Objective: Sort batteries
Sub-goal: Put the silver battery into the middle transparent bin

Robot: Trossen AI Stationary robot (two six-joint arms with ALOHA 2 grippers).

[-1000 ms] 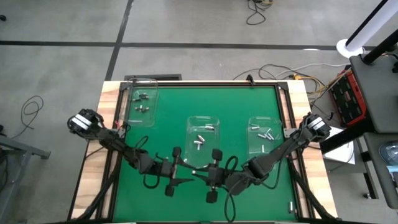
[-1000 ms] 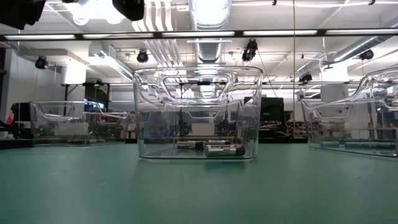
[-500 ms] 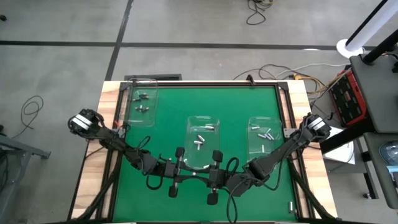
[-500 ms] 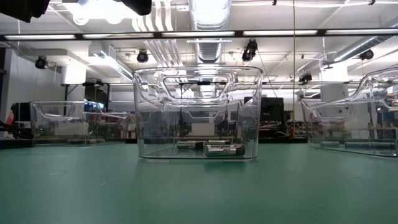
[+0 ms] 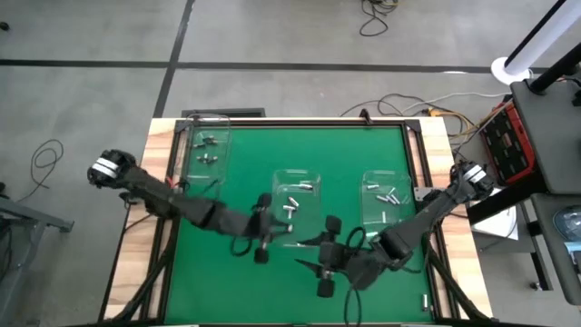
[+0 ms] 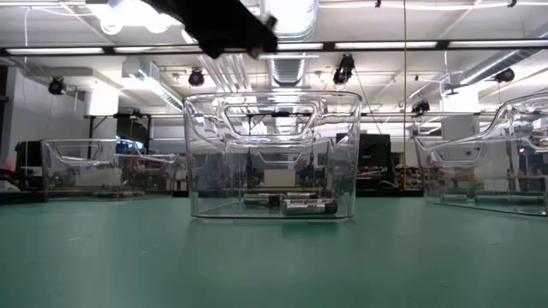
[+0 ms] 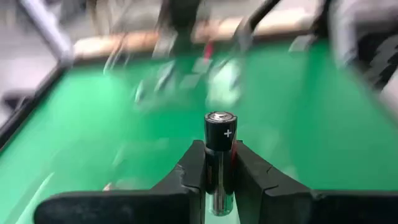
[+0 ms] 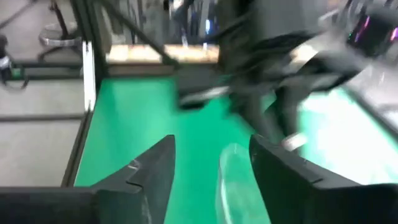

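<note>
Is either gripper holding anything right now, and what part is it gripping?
The left gripper holds one battery upright, pinched around its lower body, plus end sticking up. The right gripper is open and holds nothing.

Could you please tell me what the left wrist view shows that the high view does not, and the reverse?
Only the left wrist view shows the battery upright, clamped in the left gripper, plus mark outward. Only the high view shows all three clear bins, the left gripper at the middle bin's edge, and the right gripper over bare mat, its jaws empty in its own view. Both share the green mat.
</note>
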